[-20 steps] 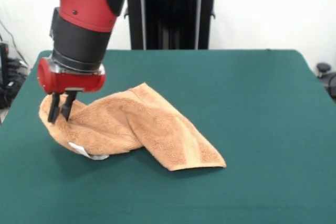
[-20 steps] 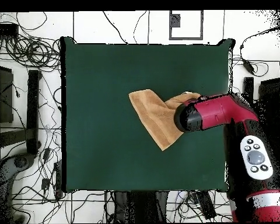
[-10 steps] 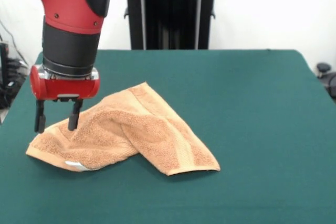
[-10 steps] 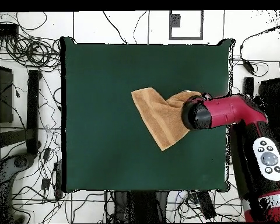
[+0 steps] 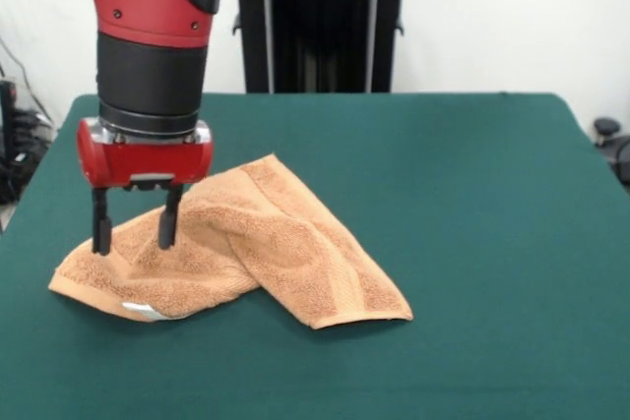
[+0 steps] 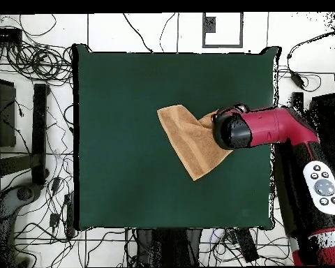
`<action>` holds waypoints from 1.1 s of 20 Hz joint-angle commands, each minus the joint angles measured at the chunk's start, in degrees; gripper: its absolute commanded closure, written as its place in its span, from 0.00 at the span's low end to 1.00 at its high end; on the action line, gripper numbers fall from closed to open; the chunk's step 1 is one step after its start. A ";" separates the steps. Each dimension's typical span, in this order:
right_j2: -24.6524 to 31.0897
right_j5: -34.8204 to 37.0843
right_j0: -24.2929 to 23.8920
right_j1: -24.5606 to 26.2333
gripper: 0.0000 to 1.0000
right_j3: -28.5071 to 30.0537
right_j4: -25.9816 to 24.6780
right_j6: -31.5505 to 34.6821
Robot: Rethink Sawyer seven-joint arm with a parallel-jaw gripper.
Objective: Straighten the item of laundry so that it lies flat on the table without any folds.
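The tan terry towel (image 5: 256,248) lies folded and bunched on the green table (image 5: 472,204), left of centre in the front view. Its white tag (image 5: 146,311) shows at its front left edge. My gripper (image 5: 132,233) is open, its two black fingers (image 5: 100,228) hanging over the towel's left end, tips at or just above the cloth. In the overhead view the towel (image 6: 188,139) lies right of the table's centre (image 6: 128,105), and the red arm head (image 6: 233,131) hides its right end and the gripper.
The black robot pedestal (image 5: 320,22) stands behind the table's far edge. Cables and stands (image 6: 31,139) lie on the floor around the table in the overhead view.
The gripper let go of the towel's left end and opened. The towel end dropped and spread flatter to the left. The open gripper then shifted slightly right over the cloth.
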 commanded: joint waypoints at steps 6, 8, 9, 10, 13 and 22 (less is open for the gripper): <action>7.30 3.19 3.32 4.18 0.00 3.09 6.26 -8.48; 7.18 2.48 3.55 5.16 0.00 3.07 6.60 -7.54; 7.14 2.15 3.57 5.55 0.00 3.17 6.87 -7.28; 7.32 1.72 3.47 6.00 0.00 3.37 7.20 -7.19; 7.72 0.78 3.21 6.90 0.00 4.04 8.62 -6.14; 6.34 2.48 3.88 7.24 0.00 3.79 9.74 -6.43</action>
